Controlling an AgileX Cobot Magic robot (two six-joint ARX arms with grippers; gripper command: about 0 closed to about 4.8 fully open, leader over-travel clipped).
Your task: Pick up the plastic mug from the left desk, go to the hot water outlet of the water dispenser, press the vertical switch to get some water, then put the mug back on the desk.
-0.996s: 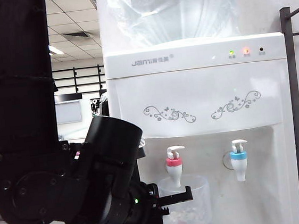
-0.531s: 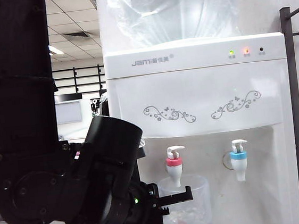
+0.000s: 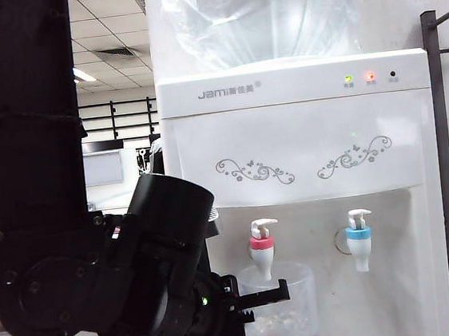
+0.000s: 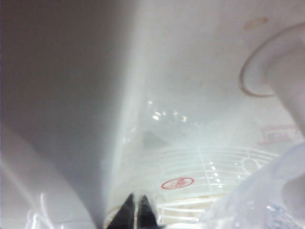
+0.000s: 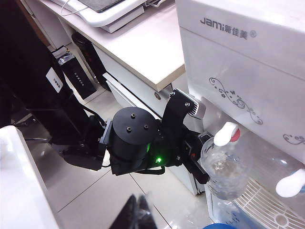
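The clear plastic mug [image 3: 281, 310] [image 5: 224, 172] hangs right under the hot water outlet [image 3: 261, 251] of the white water dispenser [image 3: 298, 140]. My left gripper [image 3: 264, 296] [image 4: 137, 211] is shut on the mug's side, where the thin handle is. The white vertical switch [image 3: 264, 226] [image 5: 225, 134] stands above the pink-red collar with nothing touching it. My right gripper [image 5: 138, 212] is shut and empty, high over the floor and apart from the tap. The left desk [image 5: 143, 50] stands beside the dispenser.
The blue-collared tap [image 3: 359, 238] sits right of the red one. A white drip grille [image 5: 267, 207] lies below the taps. A dark metal rack [image 3: 446, 177] stands to the right of the dispenser. The black left arm [image 3: 35, 196] fills the left of the exterior view.
A dark part of the right arm has come further into the top right corner of the exterior view. The left gripper and the mug have stayed in place.
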